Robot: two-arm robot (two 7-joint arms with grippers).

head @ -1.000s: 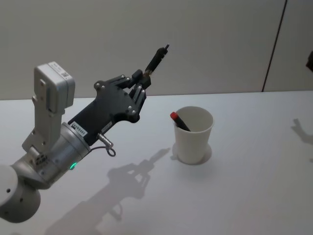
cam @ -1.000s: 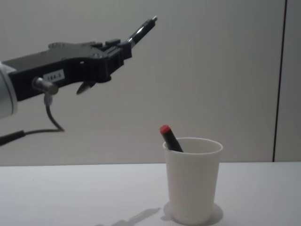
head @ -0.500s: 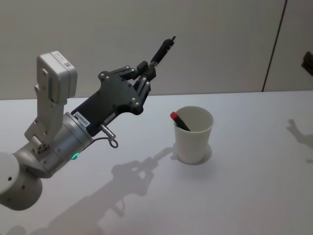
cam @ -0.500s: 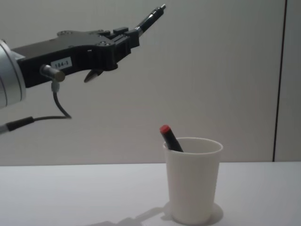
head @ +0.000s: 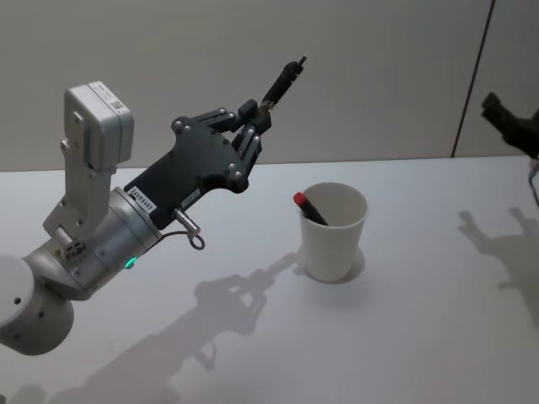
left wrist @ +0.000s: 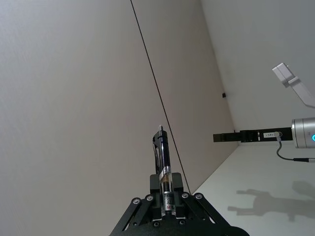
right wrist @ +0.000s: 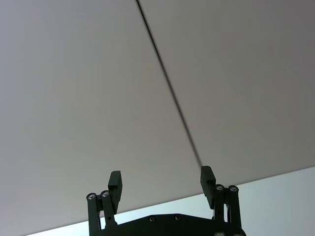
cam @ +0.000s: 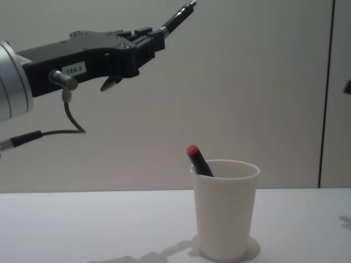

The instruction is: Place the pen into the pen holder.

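My left gripper is raised high above the table, up and to the left of the pen holder, shut on a black pen that points up and away. The pen holder, a white paper cup, stands upright on the white table. A black pen with a red cap leans inside it. My right gripper is open with nothing between its fingers, held up at the far right.
A grey wall rises behind the table, with a dark vertical seam on the right. Bare tabletop lies all around the cup.
My left gripper has lifted the pen higher and a little to the right, nearer above the cup. The right arm has come further into view at the right edge.
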